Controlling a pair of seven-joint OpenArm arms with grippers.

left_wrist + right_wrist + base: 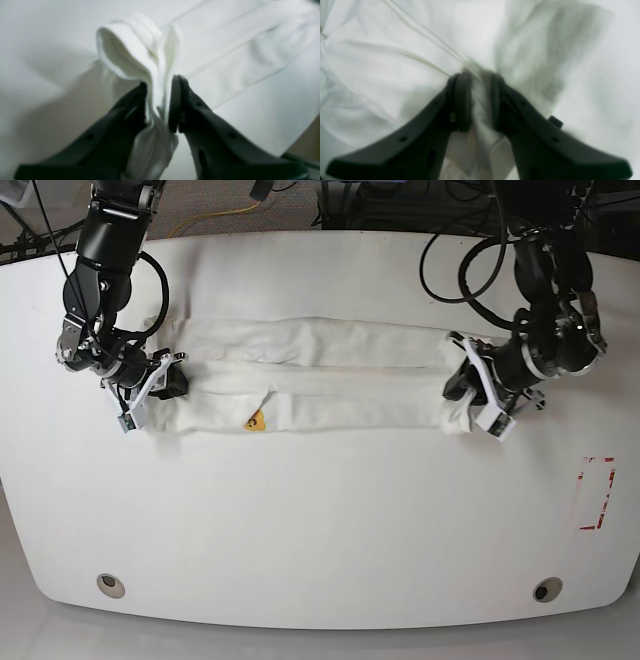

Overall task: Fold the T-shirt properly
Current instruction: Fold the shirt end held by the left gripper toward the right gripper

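The T-shirt (320,375) lies as a long white band across the table, plain side up, with a small yellow bit of print (257,420) at its front edge. My left gripper (464,387) is at the band's right end, shut on a bunched fold of the cloth (140,55); in the left wrist view the gripper (160,82) pinches it between both fingers. My right gripper (165,380) is at the band's left end. In the right wrist view it (480,76) is shut on a pinch of white cloth (395,65).
The white table (320,520) has a red marked rectangle (597,492) near its right edge and two round fittings (111,585) (546,589) near the front. Black cables (470,240) hang behind the far edge.
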